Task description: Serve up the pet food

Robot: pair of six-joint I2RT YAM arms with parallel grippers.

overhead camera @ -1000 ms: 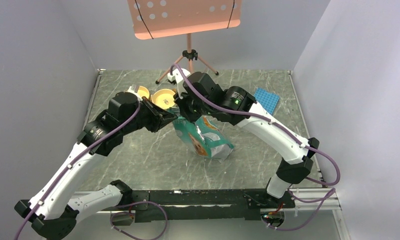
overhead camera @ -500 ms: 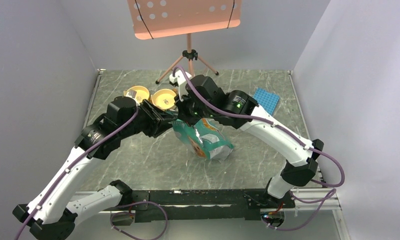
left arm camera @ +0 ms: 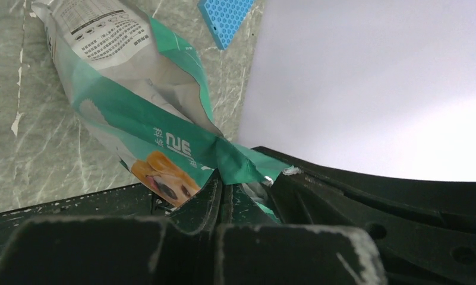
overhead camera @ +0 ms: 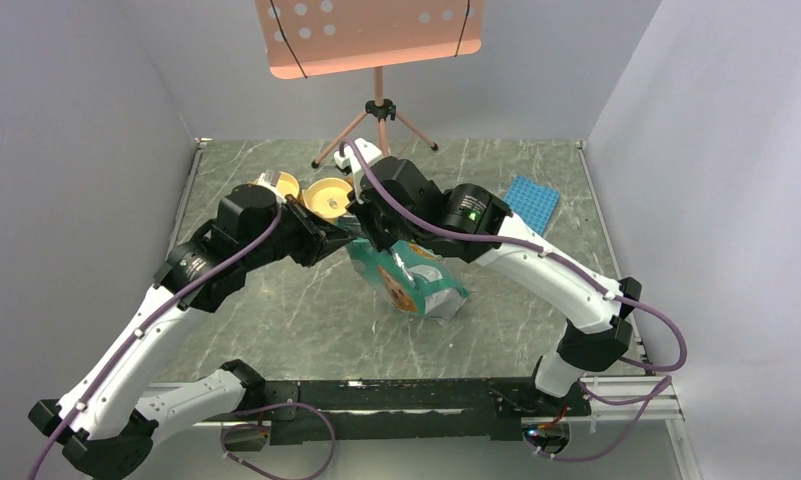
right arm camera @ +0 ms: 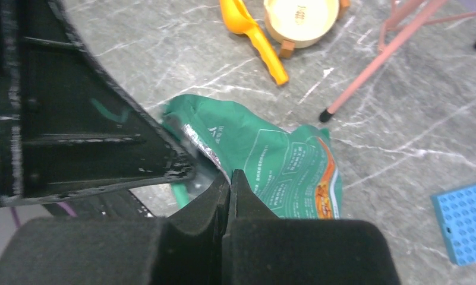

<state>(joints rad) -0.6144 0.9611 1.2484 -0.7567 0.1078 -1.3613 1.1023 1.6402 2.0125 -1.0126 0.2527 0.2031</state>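
Both arms reach in toward the middle of the grey marbled table (overhead camera: pixel 276 300) and meet over a teal-green bag (overhead camera: pixel 411 280) printed with a dog picture. The bag's base rests on the table nearer the arm bases, and its crumpled top is lifted toward the two hands.

The left hand (left arm camera: pixel 220 190) is clenched on a fold of the bag's top edge. In its wrist view the green film runs right down between the pressed-together fingers. The right hand (right arm camera: pixel 229 178) is clenched too, pinching the opposite lip of the mouth, where a strip of the silver lining shows just above its fingertips. From above, the two hands sit close together, one on each side of the bag's top.

The pet food itself is hidden in every view — no kibble shows at the bag's mouth or on the table.

Beyond the bag stand two shallow yellow bowls, the left bowl (overhead camera: pixel 274 184) just beside the right bowl (overhead camera: pixel 328 195). A yellow scoop (right arm camera: pixel 253 29) lies next to one bowl, handle pointing toward the bag. A pink music stand (overhead camera: pixel 371 35) rises at the far edge, and a blue perforated mat (overhead camera: pixel 532 200) lies flat to the right — well apart from the bag.
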